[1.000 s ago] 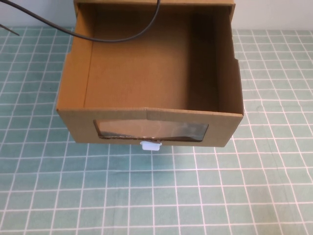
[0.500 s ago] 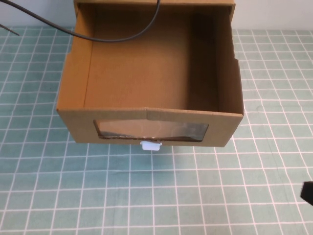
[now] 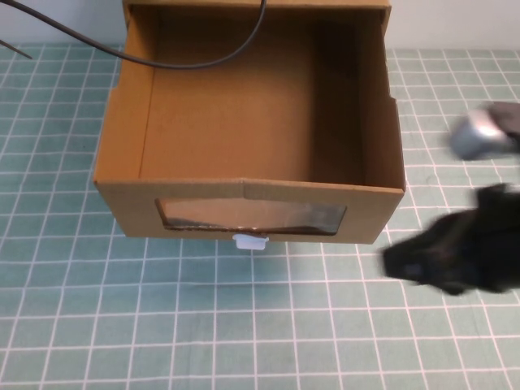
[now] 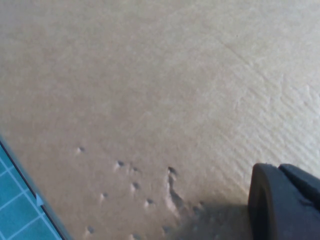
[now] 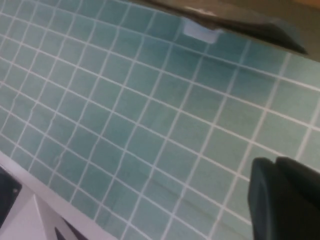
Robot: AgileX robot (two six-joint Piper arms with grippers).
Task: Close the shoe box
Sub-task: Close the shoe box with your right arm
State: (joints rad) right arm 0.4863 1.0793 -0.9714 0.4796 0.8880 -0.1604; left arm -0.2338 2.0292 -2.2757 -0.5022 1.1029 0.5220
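While shoe box (image 3: 248, 154) gapes, right gripper (image 3: 406, 262) beside front corner, left gripper (image 4: 285, 205) against cardboard.

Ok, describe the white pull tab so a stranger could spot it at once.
Find the open brown shoe box on the green grid mat. On its near front wall, just below the clear window, sits the white pull tab, the only white piece on the cardboard.

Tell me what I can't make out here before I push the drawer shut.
- Right tool: a motion-blurred dark shape at the high view's right edge, beside the brown cardboard drawer-style shoe box; its fingers are unreadable.
- Left tool: only a black corner shows in the left wrist view, against cardboard; absent from the high view.
- Box's rear: cut off by the high view's top edge.
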